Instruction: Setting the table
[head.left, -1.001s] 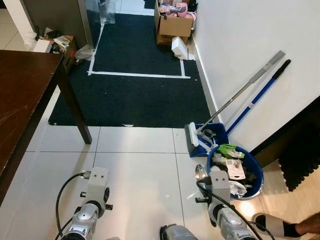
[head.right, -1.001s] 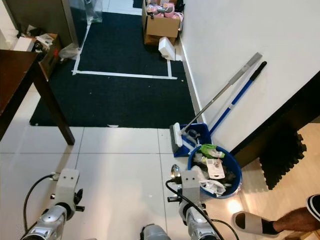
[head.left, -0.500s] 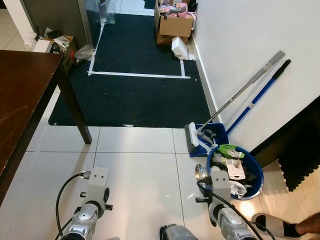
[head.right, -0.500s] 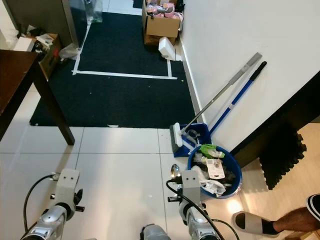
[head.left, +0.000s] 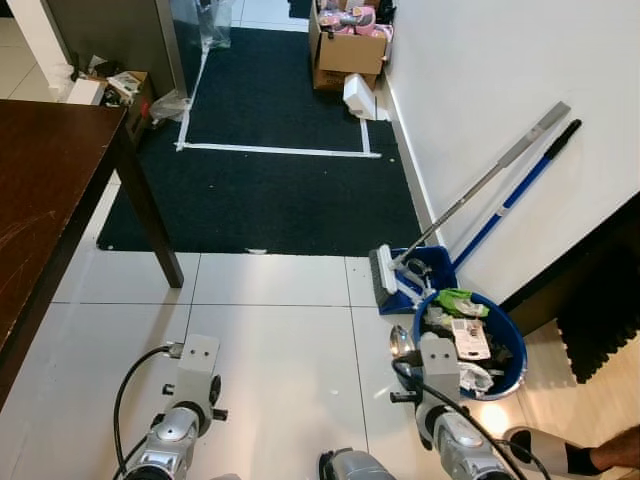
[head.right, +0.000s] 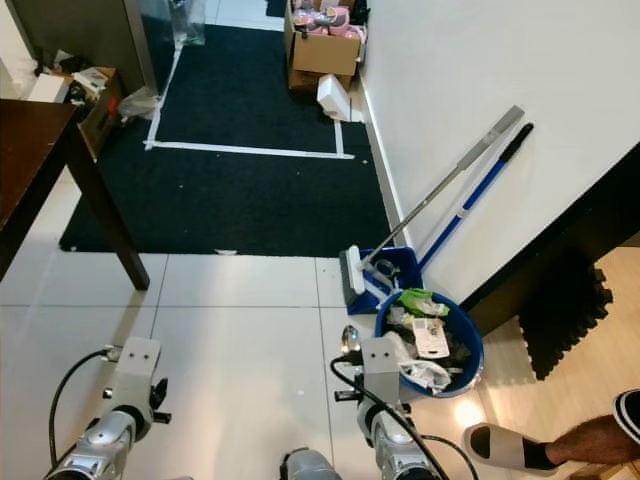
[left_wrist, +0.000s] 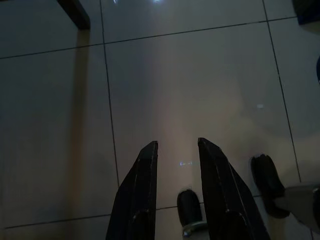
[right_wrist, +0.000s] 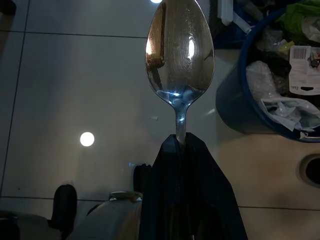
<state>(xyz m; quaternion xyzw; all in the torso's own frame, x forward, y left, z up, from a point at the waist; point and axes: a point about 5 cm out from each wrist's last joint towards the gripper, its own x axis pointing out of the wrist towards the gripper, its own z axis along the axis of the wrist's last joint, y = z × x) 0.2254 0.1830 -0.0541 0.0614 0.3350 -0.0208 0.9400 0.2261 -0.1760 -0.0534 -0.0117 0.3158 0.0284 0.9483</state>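
Right gripper (right_wrist: 181, 142) jaws were clamped on the spoon (right_wrist: 179, 52) handle, bowl sticking out ahead; left gripper (left_wrist: 177, 150) jaws were parted, empty. Blue bin (head.left: 500, 345) sat just beside the right jaws, desk (head.left: 40, 190) far off left. Thin grip near the neck could let the spoon slip or swing while walking.

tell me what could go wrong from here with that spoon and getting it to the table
The right tool pinches the spoon only at the narrow end of its handle, so it might swivel or slip while the robot walks. The blue bin full of rubbish sits close by that arm, along with the mop handles leaning on the wall; a turn could knock them. The dark table is off to the left, so its leg could get clipped.
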